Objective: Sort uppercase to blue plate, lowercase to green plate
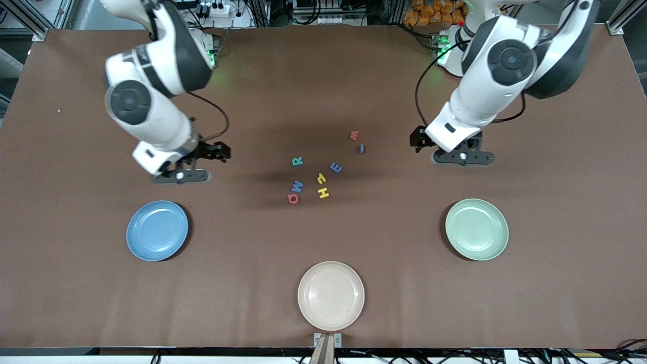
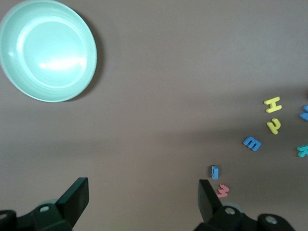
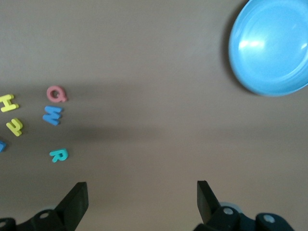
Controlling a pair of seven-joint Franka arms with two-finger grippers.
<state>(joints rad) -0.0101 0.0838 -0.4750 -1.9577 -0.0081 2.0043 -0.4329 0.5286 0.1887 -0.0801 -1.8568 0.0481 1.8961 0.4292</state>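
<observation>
**Eight letters bunched mid-table, three empty plates**

The table (image 1: 323, 76) carries both arms, each moving above bare cloth. The right gripper (image 3: 142, 199) hangs with fingers spread, holding nothing, and so does the left gripper (image 2: 143, 197).

The blue plate (image 1: 157, 230), green plate (image 1: 476, 229) and cream plate (image 1: 331, 296) hold nothing.

Capitals R (image 1: 297, 161), W (image 1: 296, 186), Q (image 1: 293, 198) and H (image 1: 323, 192) lie close together. So do the yellow hooked letter (image 1: 321, 178), blue m (image 1: 335, 167), dark bar (image 1: 361, 148) and pink m (image 1: 354, 135).

Likely trouble: W and Q nearly touch, so fingers coming down on one may nudge the other. The hooked letter beside H invites a wrong pick.
</observation>
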